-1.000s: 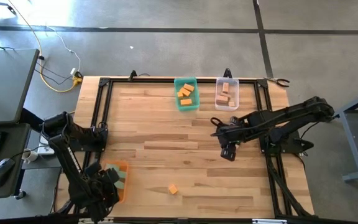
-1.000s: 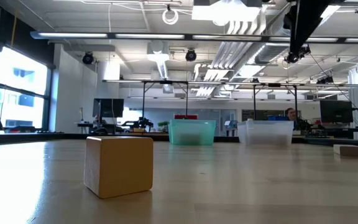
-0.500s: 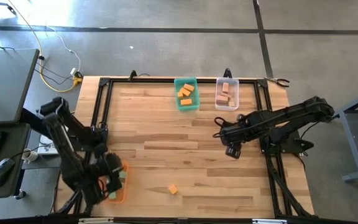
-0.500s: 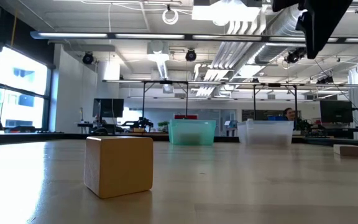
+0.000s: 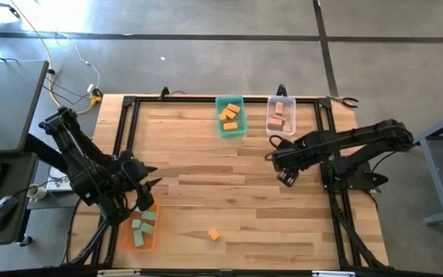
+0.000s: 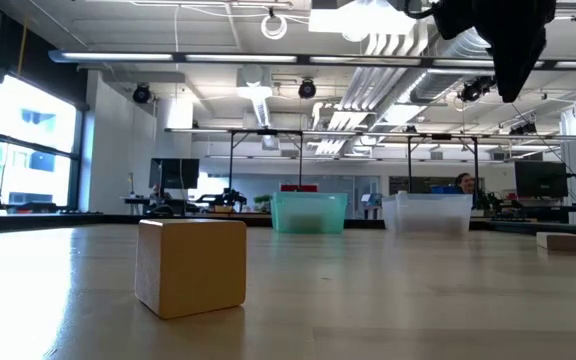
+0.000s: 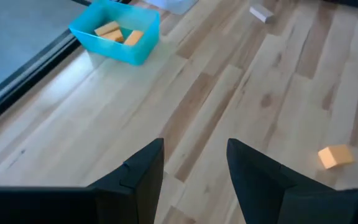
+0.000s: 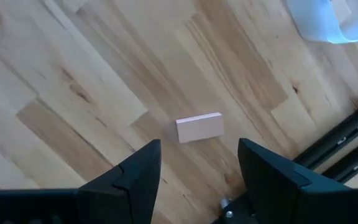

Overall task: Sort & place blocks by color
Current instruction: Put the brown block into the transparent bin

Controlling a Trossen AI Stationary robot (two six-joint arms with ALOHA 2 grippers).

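Observation:
One orange block (image 5: 214, 234) rests flat on the table near its front edge; it is the cube in the low view (image 6: 191, 265) and also shows in the left wrist view (image 7: 335, 156). A tan block (image 8: 199, 127) lies flat on the table by the right rail, just ahead of my right gripper (image 8: 199, 162), which is open and empty above it (image 5: 283, 177). In the high view my right arm hides this block. My left gripper (image 5: 146, 192) is open and empty (image 7: 194, 162), above the table just beyond the orange bin (image 5: 141, 229).
The orange bin at the near left holds teal-green blocks. A teal bin (image 5: 231, 115) with orange blocks and a clear bin (image 5: 281, 115) with tan blocks stand at the far edge. A black frame rail (image 5: 331, 154) runs along the table's sides.
My left arm has drawn back from over the orange bin toward the far edge, and the bin with its teal-green blocks now shows. My right gripper has shifted a little toward the far edge.

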